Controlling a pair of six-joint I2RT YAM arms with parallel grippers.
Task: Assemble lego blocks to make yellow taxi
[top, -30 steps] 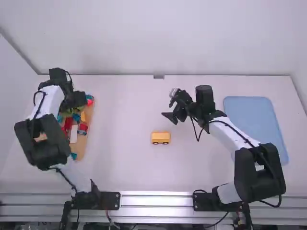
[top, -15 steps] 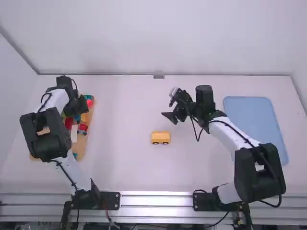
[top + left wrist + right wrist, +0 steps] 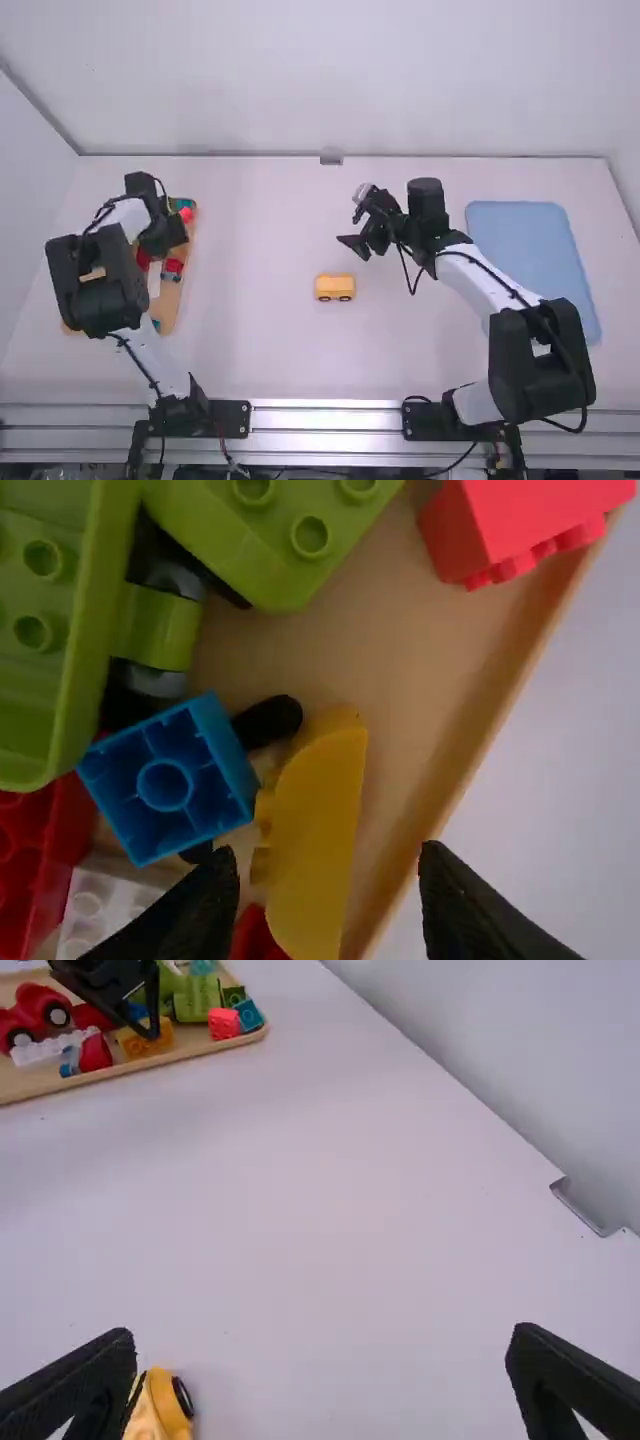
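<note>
Half-open jaws on the left gripper bracket the curved yellow block

Centre the gap before lowering: one finger should slip down beside the blue block without nudging it, the other just inside the tray wall. Squeeze evenly, lift straight. The right gripper is spread, empty, the yellow wheeled base near one fingertip.

High view: illumination is bright and diffuse across the matte white table; glare streaks the ribbed silver metal rail at 6 o'clock. Left wrist view: the shallow tan wooden tray is dimmer. Right wrist view: faint shadow adjoins the yellow wheeled toy block at 7 o'clock.
</note>
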